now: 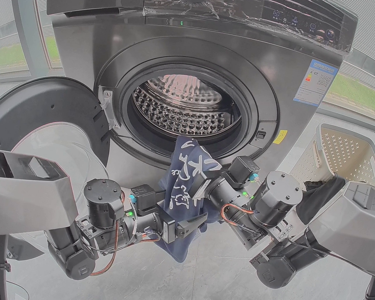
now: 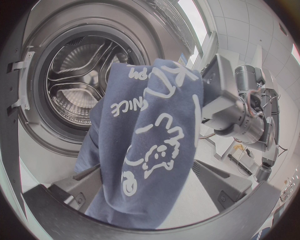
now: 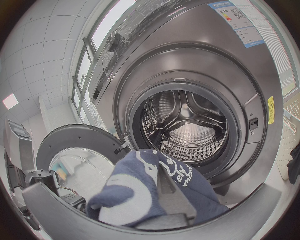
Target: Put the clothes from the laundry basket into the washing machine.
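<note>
- Navy garment [image 1: 183,175]: printed in white and hanging in the air just in front of the washing machine [image 1: 270,77]. Its top edge is level with the lower lip of the porthole. Its long axis is close to vertical, and the free end trails down towards the floor.
- Right gripper [image 1: 198,180]: closed on the upper part of the garment and carrying its weight. Cloth is bunched over and around the jaws.
- Left gripper [image 1: 188,226]: spread wide and gripping nothing. Its fingers [image 2: 78,187] stand on either side of the hanging lower part of the garment.
- Drum [image 1: 179,106]: bare metal with no cloth visible inside. It lies ahead of and slightly above the right gripper. The door [image 1: 42,111] is swung fully out to the robot's left, so the mouth is unobstructed.
- Governing relation: the right arm is nearer the opening, and the held end must go forward and up over the lip. The tail hangs below the rim, so it is likely to catch or spill outside unless it is lifted.
- Laundry basket [image 1: 373,159]: stands on the floor to the right of the machine, with a dark cloth [image 1: 322,195] at its near edge.
</note>
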Motion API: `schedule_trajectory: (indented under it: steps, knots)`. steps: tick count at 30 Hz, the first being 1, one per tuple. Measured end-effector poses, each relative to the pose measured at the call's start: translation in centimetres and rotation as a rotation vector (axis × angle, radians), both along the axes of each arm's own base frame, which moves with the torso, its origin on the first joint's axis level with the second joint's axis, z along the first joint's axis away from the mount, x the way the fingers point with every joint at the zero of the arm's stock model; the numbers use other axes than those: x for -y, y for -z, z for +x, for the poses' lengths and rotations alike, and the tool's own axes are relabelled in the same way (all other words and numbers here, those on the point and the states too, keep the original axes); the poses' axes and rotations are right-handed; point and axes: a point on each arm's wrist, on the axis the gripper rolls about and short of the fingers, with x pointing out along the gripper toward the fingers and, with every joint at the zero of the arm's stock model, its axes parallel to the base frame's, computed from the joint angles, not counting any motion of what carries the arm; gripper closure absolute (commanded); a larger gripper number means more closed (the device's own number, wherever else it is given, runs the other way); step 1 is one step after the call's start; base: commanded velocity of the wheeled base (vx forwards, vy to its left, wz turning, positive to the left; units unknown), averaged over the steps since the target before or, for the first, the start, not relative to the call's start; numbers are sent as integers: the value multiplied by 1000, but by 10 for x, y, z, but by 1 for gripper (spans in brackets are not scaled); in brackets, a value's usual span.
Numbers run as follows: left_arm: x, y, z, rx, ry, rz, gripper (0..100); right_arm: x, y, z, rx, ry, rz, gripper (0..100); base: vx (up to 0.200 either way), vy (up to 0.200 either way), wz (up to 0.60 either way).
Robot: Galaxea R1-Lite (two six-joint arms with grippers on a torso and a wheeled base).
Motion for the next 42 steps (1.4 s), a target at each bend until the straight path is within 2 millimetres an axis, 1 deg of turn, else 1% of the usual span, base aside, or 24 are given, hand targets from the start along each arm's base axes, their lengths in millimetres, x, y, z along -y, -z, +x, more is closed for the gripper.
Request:
schedule_trajectory:
  steps: [8,14,17,18,26,30,33,36,40,42]
  knots:
    - [8,13,24,17,-100,-11,0,-5,-2,-11,-12,-8,6,100,0,0,0]
    - [7,19,42,28,-152,-26,0,-2,-7,-22,-16,-18,9,100,0,0,0]
    - [7,21,47,18,-171,-43,0,-1,-10,-25,-15,-22,15,100,0,0,0]
    - [7,22,48,17,-174,-46,100,0,-11,-26,-15,-22,17,100,0,0,0]
    - [6,22,51,19,-184,-54,100,0,-14,-28,-9,-28,26,100,0,0,0]
    - [5,21,52,20,-203,-61,100,4,-15,-27,-9,-18,25,100,0,0,0]
    - [3,16,52,21,-213,-72,100,14,-15,-23,-13,8,20,100,0,0,0]
    - [0,7,50,23,-223,-94,100,29,-11,-17,-30,45,7,100,0,0,0]
    - [-6,-6,42,24,-226,-115,100,51,-1,-12,-76,98,-24,100,0,0,0]
    - [-9,-13,38,22,-227,-126,100,59,6,-13,-101,113,-45,100,0,0,0]
